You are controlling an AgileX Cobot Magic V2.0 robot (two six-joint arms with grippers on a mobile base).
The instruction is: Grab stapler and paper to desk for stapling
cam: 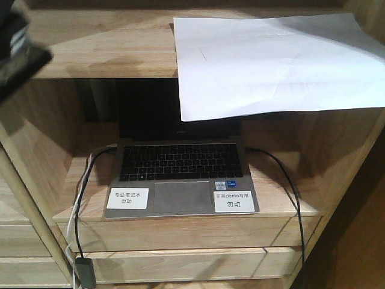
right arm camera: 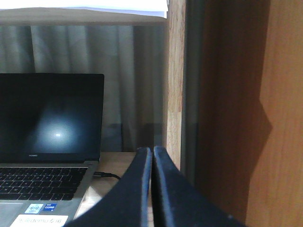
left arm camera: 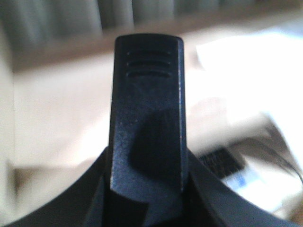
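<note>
The black stapler [left arm camera: 147,104] stands upright between my left gripper's [left arm camera: 147,163] fingers, which are shut on its lower part; its ridged end points away from the camera. In the front view that gripper [cam: 15,48] is a dark blurred shape at the top left, level with the upper shelf. The white paper [cam: 271,60] lies on the upper shelf at the right, its near edge hanging over the front; it shows blurred in the left wrist view [left arm camera: 251,71]. My right gripper [right arm camera: 152,150] is shut on nothing, low beside the shelf's right upright. The desk is out of view.
An open laptop [cam: 180,174] with two white stickers sits in the light-wood shelving unit [cam: 96,42] under the paper. Black and white cables [cam: 84,198] run off both its sides. A wooden upright [right arm camera: 175,85] stands just beyond my right gripper. Drawers [cam: 180,235] sit below.
</note>
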